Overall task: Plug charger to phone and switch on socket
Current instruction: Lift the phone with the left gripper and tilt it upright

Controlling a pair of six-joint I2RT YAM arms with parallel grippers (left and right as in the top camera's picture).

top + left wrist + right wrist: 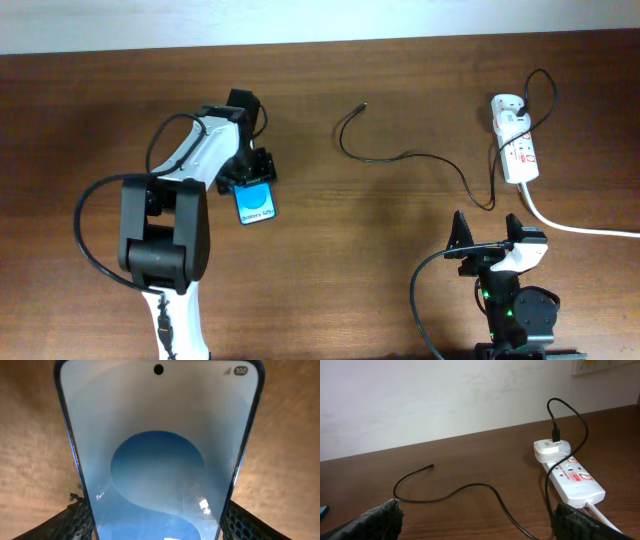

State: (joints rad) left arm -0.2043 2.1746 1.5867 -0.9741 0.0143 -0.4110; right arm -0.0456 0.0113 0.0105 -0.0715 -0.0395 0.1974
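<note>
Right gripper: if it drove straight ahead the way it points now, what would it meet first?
Probably the black charger cable, whose slack lies straight ahead of the right gripper. The power strip sits off to the right. Height is unclear, so it might pass over.

Soft, even indoor light, faint shadows, small glare spots on the slightly blurred phone [159, 460].

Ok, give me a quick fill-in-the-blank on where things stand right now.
The left end effector holds the slim blue-screened smartphone, whose battery badge reads ___.
The right end effector is ___ and empty.
The free tip of the thin black charger cable touches ___ end effector.
Missing: 100; open; neither.
</note>
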